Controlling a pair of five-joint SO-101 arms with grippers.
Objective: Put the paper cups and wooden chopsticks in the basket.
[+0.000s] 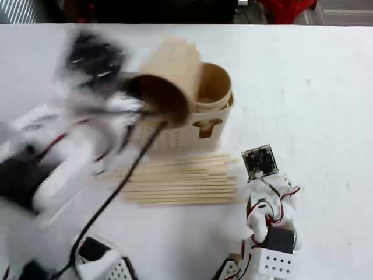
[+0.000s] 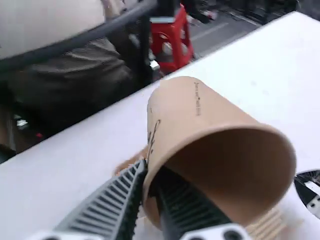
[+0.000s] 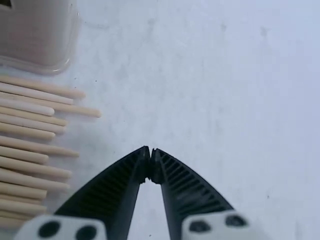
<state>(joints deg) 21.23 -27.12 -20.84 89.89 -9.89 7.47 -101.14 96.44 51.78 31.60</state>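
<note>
My left gripper (image 2: pixel 148 182) pinches a tan paper cup (image 2: pixel 215 130) by its rim, tilted above the pale slotted basket (image 1: pixel 195 139) toward the table's far edge. That thin hold may slip, spilling it onto the light wooden chopsticks (image 1: pixel 183 185); my right gripper (image 3: pixel 150 165) sits pressed together.

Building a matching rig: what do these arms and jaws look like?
Both arms have white shells with black motors. The right arm carries thin red and white wires and a small black circuit board; a black cable runs along the left arm. Jaws are black, ridged, tapered.
</note>
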